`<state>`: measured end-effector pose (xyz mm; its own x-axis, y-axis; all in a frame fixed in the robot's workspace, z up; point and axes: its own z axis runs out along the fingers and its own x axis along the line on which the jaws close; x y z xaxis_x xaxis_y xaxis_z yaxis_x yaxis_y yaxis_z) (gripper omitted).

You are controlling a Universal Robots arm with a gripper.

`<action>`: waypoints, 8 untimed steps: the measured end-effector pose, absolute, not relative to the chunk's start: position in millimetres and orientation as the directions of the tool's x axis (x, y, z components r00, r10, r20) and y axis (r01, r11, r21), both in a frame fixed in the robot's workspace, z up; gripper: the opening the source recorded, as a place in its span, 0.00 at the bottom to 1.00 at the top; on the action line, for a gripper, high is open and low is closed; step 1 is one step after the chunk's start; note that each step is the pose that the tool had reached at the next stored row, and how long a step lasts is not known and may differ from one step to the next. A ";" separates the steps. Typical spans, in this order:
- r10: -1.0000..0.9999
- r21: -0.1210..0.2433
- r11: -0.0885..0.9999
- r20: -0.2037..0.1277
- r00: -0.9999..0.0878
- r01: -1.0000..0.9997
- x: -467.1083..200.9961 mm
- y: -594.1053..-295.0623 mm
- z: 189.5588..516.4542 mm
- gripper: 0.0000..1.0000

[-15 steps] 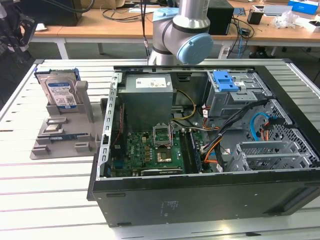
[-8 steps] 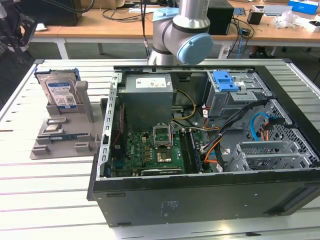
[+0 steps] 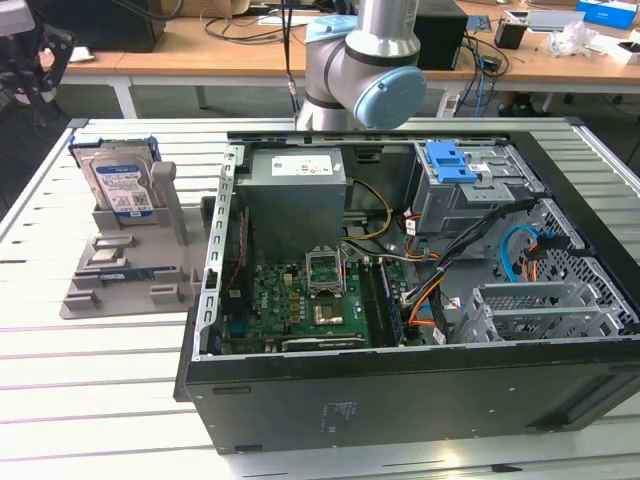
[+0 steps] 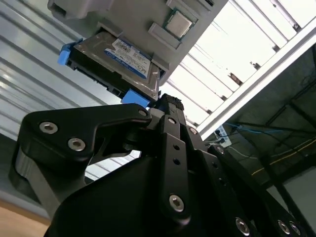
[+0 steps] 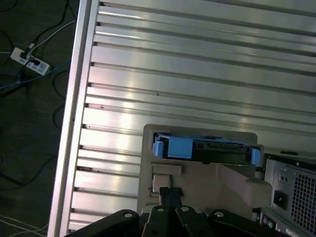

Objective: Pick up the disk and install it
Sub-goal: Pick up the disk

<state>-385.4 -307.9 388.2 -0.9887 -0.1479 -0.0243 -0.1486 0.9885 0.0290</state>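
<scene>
Ahead of the gripper [image 5: 167,191], near but not touching, the disk [image 5: 202,148] stands on edge in a grey holder [image 5: 197,173] on the slatted tabletop [image 5: 197,74]. Its long axis is upright with a slight backward lean, and blue rails run along its sides. Gripper closed, holding nothing. White-and-blue label [image 4: 126,54] on the disk's broad face; its print cannot be made out.
</scene>
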 end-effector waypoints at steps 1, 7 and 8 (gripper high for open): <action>-0.179 0.029 0.983 -0.024 -0.984 -0.179 -385.5 -307.9 388.2 0.11; -0.297 0.029 0.954 -0.024 -0.955 -0.297 -385.4 -307.9 388.2 0.11; -0.309 0.029 0.950 -0.024 -0.951 -0.310 -385.5 -307.8 388.2 0.11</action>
<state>-385.5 -307.8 388.2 -0.9508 -0.3089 -0.0243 -0.3095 0.9505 0.0289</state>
